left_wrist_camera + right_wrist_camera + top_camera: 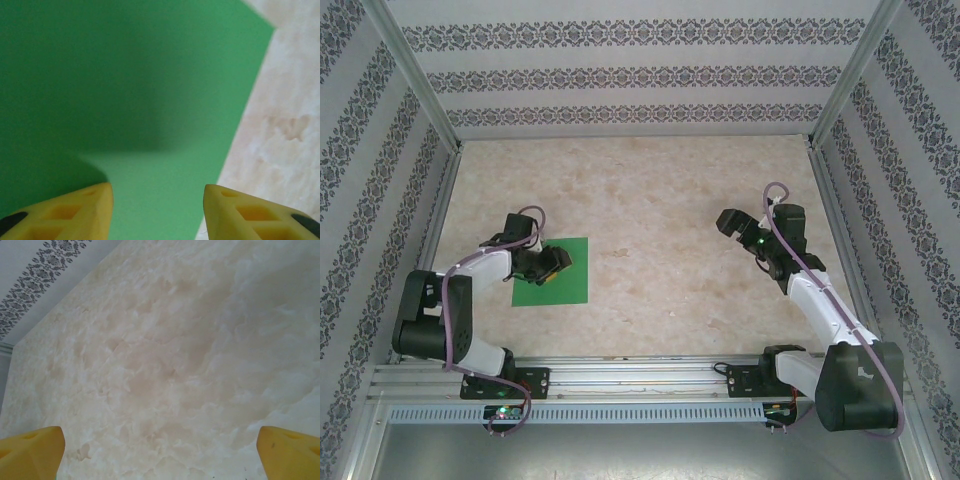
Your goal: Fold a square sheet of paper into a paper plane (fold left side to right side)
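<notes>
Nearest the bases, the left tool [552, 262] hangs low over the square sheet of paper [565, 288], its jaws part-way apart with nothing between them (the sheet lies flat and unfolded on the bench [660, 200]). It should pinch only the left edge, then carry it squarely rightward. Farther out, the right tool [742, 233] stands wide open, well apart from the sheet.

You have the square sheet of paper [565, 290] lying flat on the table's [660, 200] left side, the left gripper [554, 263] over its far half, and the right gripper [744, 233] well apart to the right.
</notes>
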Robot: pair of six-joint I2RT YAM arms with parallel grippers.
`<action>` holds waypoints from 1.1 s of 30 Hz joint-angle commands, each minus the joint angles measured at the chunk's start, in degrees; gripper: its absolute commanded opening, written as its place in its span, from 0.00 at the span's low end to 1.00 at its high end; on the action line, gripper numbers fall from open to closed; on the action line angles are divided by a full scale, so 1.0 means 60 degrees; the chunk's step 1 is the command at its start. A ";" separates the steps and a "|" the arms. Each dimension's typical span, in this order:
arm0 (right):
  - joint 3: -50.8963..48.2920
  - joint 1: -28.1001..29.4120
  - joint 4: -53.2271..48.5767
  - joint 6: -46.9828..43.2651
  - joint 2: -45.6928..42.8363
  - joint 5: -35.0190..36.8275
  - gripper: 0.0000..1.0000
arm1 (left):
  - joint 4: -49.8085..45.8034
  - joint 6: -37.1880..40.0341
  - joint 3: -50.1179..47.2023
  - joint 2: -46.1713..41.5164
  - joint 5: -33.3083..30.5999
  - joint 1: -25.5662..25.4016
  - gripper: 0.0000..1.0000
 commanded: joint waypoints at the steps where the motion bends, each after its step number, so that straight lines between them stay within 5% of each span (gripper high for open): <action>1: 0.0335 0.0083 -0.0322 -0.0128 -0.0258 0.0244 0.98 | 0.0636 -0.0341 -0.0167 0.0243 0.0034 -0.0274 0.49; 23: 0.0640 0.0098 -0.1062 -0.0498 -0.0172 0.0610 0.98 | 0.3719 -0.4338 0.2024 0.3761 -0.1310 -0.4452 0.41; 33: 0.1061 0.0125 -0.1744 -0.1005 0.0572 0.0615 0.98 | 0.3938 -0.4887 0.3163 0.4536 -0.1482 -0.5293 0.40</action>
